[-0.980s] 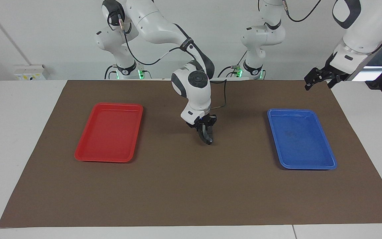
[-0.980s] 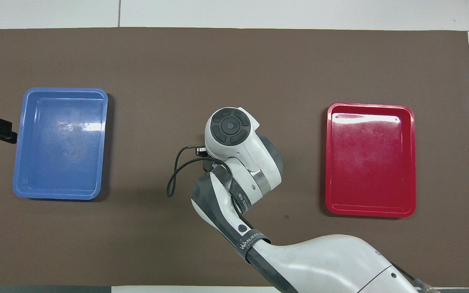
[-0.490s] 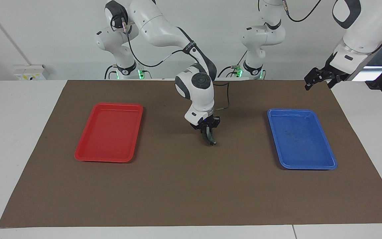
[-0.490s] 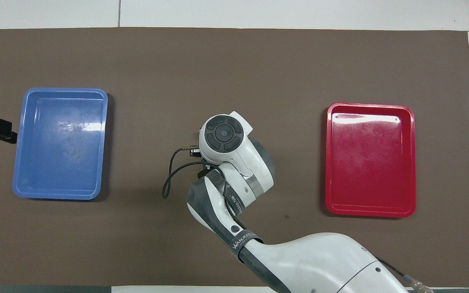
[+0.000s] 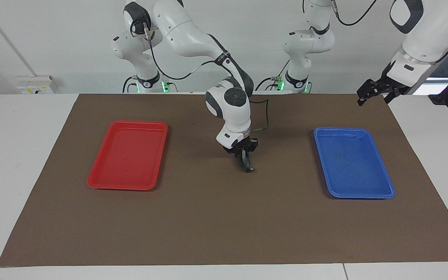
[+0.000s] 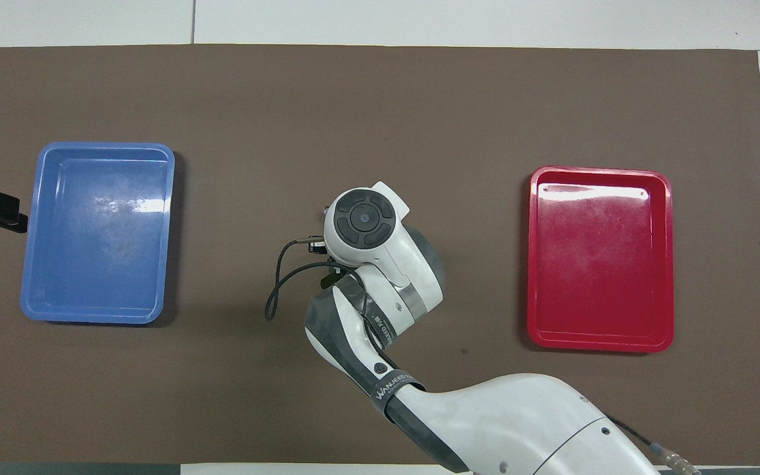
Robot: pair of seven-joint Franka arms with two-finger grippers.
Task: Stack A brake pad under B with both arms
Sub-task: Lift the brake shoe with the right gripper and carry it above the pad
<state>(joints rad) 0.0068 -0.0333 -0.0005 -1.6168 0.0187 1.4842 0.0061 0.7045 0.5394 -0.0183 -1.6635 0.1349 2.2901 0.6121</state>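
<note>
R gripper (image 5: 246,160) shut on B (image 5: 248,165), L gripper (image 5: 368,94) waits

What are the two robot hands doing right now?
Right tool: shut on a dark curved piece, over the mat's middle.
Left tool: waits near the blue tray; open and empty.

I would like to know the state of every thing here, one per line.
right gripper: low over the mat's middle, shut on B
left gripper: raised near the blue tray, waiting
red tray: empty
blue tray: empty
</note>
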